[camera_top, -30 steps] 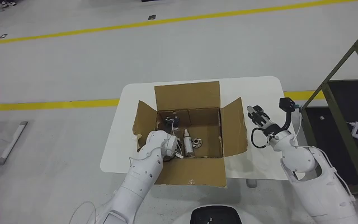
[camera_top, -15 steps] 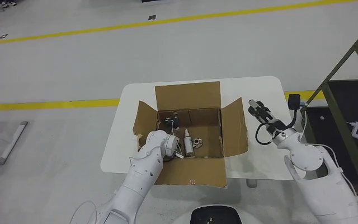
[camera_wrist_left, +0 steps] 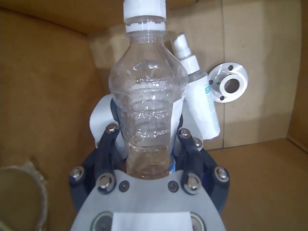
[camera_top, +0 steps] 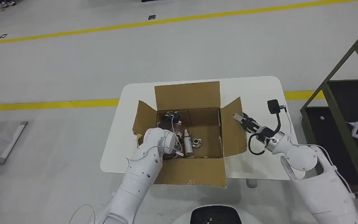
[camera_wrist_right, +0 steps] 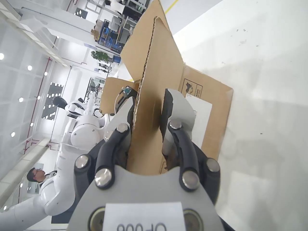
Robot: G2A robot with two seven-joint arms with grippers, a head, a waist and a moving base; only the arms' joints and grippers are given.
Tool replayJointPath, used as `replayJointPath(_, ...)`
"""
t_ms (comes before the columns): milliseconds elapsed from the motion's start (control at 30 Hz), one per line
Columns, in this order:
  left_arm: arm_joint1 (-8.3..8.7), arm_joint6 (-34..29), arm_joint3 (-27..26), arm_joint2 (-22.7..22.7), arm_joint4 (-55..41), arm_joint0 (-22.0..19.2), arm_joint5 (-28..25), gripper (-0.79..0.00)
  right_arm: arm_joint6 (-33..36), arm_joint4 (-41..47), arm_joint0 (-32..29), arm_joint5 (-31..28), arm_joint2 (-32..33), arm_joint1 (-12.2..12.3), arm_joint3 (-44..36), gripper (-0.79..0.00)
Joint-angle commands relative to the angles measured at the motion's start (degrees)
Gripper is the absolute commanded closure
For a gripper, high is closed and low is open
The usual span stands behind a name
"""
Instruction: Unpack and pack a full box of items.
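An open cardboard box stands mid-table. Inside its left part, my left gripper is shut on a clear plastic bottle with a white cap, held lengthwise over the box floor. A white spray bottle and a metal flange lie beside it on the floor. My right gripper straddles the edge of the box's right flap, open, with one finger on each side of the cardboard.
My left arm's wrist camera sits over the box's far left corner, and a cardboard roll near my left gripper. The white table has bare room right of the box. A dark metal rack stands past the table's right edge.
My right gripper swung left from over the table's right part onto the box's right flap. My left arm shifted slightly inside the box.
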Motion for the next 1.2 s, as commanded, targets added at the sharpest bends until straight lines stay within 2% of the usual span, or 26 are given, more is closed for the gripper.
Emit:
replayJointPath(0,0.26,-0.4,-2.49,-0.91,0.22,0.69,0.02,0.0,-1.26,0.06,0.03,0.86,0.14,0.0,0.53,0.0)
replayJointPath(200,0.81,-1.95,-9.68,-3.31,0.06,2.17,0.18,0.0,-4.76,1.73,0.03,2.53,1.31,-0.01,1.04,0.0)
replayJointPath(367,1.1,-3.21,-15.36,-5.27,-0.91,2.81,0.22,0.0,-4.54,1.5,0.34,2.53,2.64,0.31,1.61,0.0)
replayJointPath(467,0.97,-4.26,-18.69,-7.43,-6.81,3.16,1.17,0.0,-3.94,0.75,0.46,2.19,3.54,0.58,2.08,0.0)
replayJointPath(600,1.25,-5.24,-21.72,-7.99,-5.12,2.64,0.26,0.0,-2.2,-0.68,0.69,0.89,4.46,1.01,2.51,0.0)
replayJointPath(700,1.22,-6.87,-23.48,-9.18,-8.5,2.57,0.71,0.0,-1.55,-1.46,0.91,0.29,4.86,1.24,2.77,0.0)
replayJointPath(933,1.75,-10.75,-28.81,-10.85,-7.85,2.22,0.26,0.0,-1.13,-3.09,1.18,-1.06,6.1,1.77,3.2,0.0)
replayJointPath(1167,2.43,-12.3,-32.77,-14.02,-7.28,2.94,1.18,0.0,1.81,-6.08,1.49,-5.2,8.54,2.76,4.54,-0.006)
